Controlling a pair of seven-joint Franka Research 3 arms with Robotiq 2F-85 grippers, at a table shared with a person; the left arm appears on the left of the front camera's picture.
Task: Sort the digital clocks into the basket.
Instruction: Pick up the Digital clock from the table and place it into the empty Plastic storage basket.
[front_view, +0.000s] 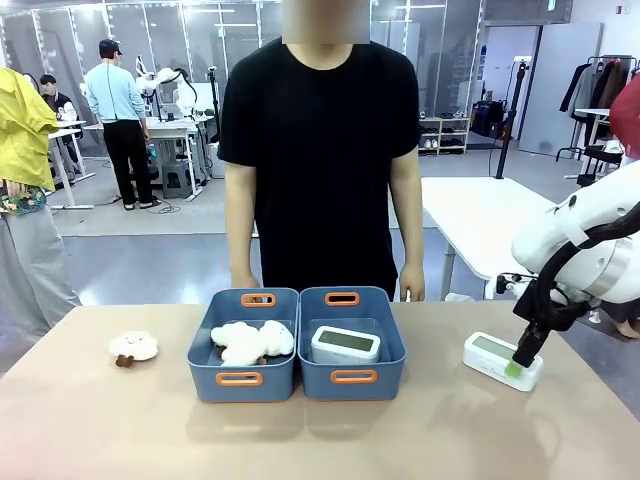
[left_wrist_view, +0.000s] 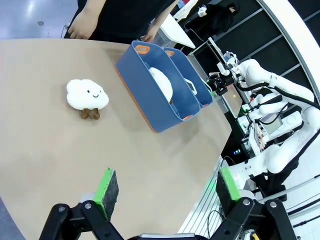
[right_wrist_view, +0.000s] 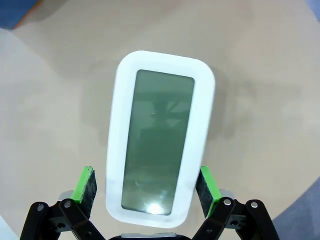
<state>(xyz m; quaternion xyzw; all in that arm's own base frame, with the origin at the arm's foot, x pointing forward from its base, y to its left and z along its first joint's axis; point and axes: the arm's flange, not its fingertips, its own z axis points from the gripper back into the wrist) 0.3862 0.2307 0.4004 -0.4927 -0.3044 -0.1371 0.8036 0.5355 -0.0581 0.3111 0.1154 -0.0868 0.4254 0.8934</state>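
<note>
Plainly, the table (front_view: 100, 430) has most of its bare room along the near side and in the gap between the right basket (front_view: 396, 350) and the clock on the table (front_view: 492, 352). That clock lies flat, face up, close to the table's right edge, well apart from both baskets. The right gripper (front_view: 520, 362) is down over its near end with the jaws wide. In the right wrist view the clock on the table (right_wrist_view: 157, 135) lies lengthwise between the right gripper's (right_wrist_view: 146, 185) green pads (right_wrist_view: 86, 184), with a narrow strip of tabletop showing on each side, so nothing is gripped.

The left gripper (left_wrist_view: 166, 186) hangs spread wide and empty above bare tabletop, near a table edge that runs under one of its pads.

Counted: two digital clocks, the other being the clock in the basket (front_view: 345, 344), which sits inside the right basket. Two blue baskets stand side by side, walls touching, mid-table. The left basket (front_view: 203, 350) holds what looks like three cloud toys in a heap (front_view: 250, 340). One lone cloud toy (front_view: 133, 347) sits on open table to its left, also seen in the left wrist view (left_wrist_view: 87, 95). A person (front_view: 320, 150) stands at the far edge behind the baskets, hands at the table's rim
</note>
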